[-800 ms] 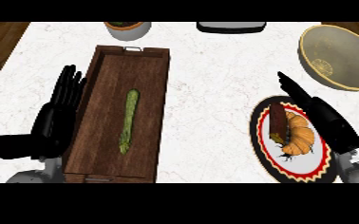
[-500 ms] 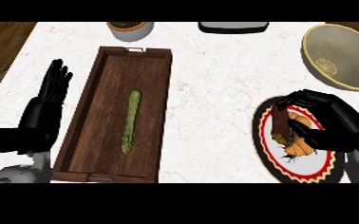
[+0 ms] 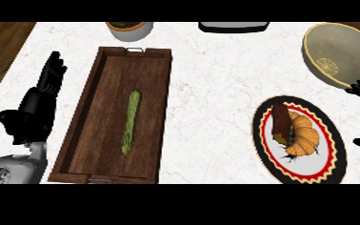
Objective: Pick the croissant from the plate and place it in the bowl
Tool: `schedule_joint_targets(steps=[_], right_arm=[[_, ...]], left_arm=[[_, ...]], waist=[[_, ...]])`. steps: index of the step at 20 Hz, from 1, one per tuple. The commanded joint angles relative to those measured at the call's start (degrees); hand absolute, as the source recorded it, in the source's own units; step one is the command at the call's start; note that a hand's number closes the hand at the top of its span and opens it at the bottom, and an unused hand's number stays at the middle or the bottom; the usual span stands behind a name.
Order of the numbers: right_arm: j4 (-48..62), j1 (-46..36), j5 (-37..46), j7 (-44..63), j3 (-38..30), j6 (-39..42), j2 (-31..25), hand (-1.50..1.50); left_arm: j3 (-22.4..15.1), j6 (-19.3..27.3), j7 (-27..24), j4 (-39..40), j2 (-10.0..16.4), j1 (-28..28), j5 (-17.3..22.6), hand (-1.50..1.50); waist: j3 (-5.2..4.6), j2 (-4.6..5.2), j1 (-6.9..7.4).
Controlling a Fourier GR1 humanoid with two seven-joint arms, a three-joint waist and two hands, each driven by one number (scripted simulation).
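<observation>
1. Croissant (image 3: 305, 139) lies on the plate (image 3: 262, 140), lower right of frame, touching a brown bar (image 3: 281, 121) on its left. The bowl (image 3: 330, 52) sits upper right, apart from the plate.
2. Step in hand: the grasp. I should come down over the croissant's middle and curl round it clear of the bar.
3. Left hand (image 3: 38, 106): fingers straight, resting at the left edge.
4. Right hand (image 3: 355, 88): only dark slivers at the right edge; spread or closed, I cannot tell. The bowl's right side is cut off.

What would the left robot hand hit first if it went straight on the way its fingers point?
Probably nothing: the left robot hand points along bare counter, left of the tray, toward its far edge.
</observation>
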Motion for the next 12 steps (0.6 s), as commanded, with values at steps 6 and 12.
schedule_joint_targets(steps=[6,12], right_arm=[[9.3,-4.1,18.0,-16.5,2.9,7.0,-12.8,-1.5],[8.4,-5.9,31.2,-20.1,11.6,0.1,-17.3,-1.5]], left_arm=[[-2.9,0.7,3.8,0.6,-1.4,-3.7,-3.0,0.0],[-2.1,0.3,5.8,0.8,-0.8,-4.6,-3.4,0.0]], waist=[[-0.38,-0.34,2.26],[-0.58,-0.61,2.16]])
